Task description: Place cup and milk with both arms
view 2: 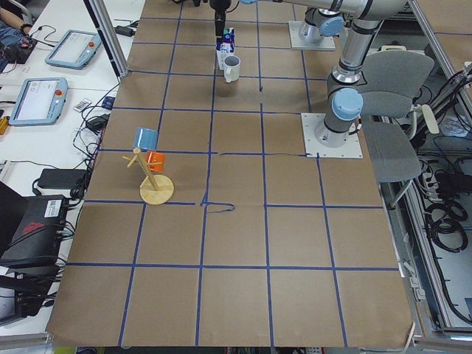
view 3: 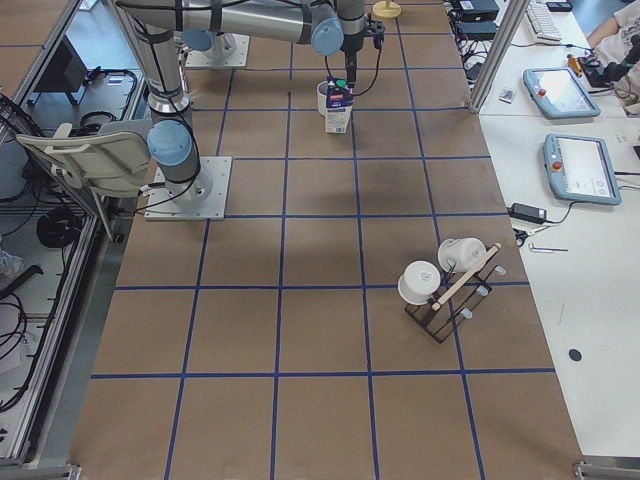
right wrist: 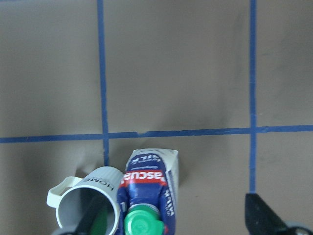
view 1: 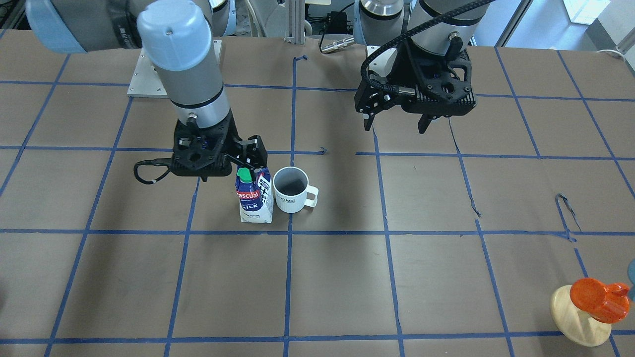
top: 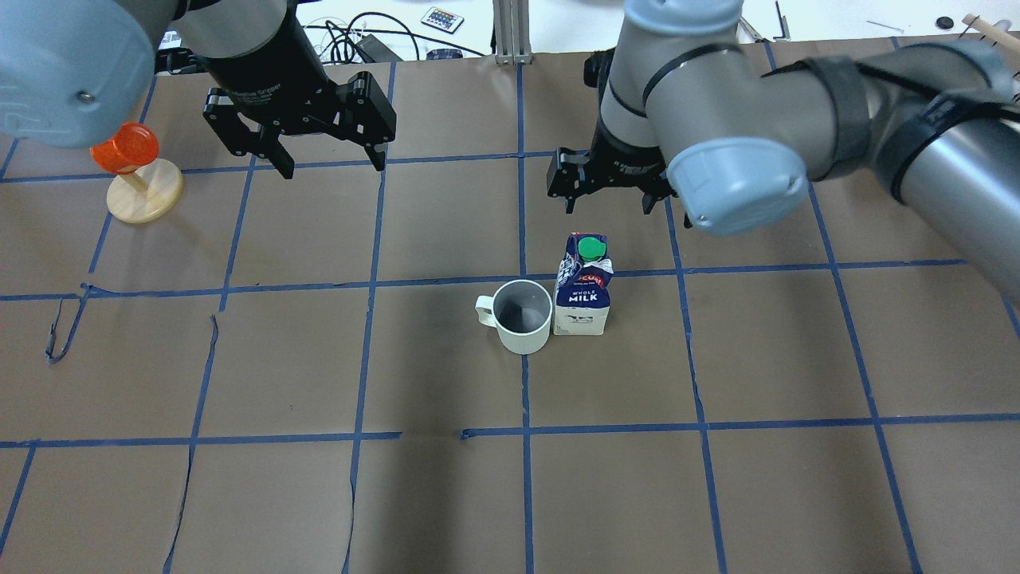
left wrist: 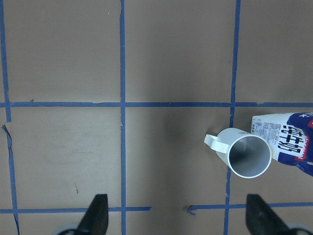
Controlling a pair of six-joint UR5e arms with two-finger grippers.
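The white cup (top: 522, 319) stands upright on the brown table with its handle pointing away from the milk. The blue and white milk carton (top: 584, 291) with a green cap stands touching the cup's other side. Both also show in the front view, cup (view 1: 292, 191) and milk (view 1: 255, 198). My right gripper (top: 608, 205) is open, raised just above and behind the carton and holding nothing. In the right wrist view its fingers (right wrist: 95, 215) straddle the carton top (right wrist: 146, 191). My left gripper (top: 333, 167) is open and empty, well off to the cup's side (left wrist: 244, 154).
An orange speckled cup on a wooden stand (top: 145, 195) sits at the far left of the table. A rack with white mugs (view 3: 445, 285) stands at the right end. Blue tape lines grid the brown paper, which has a few tears.
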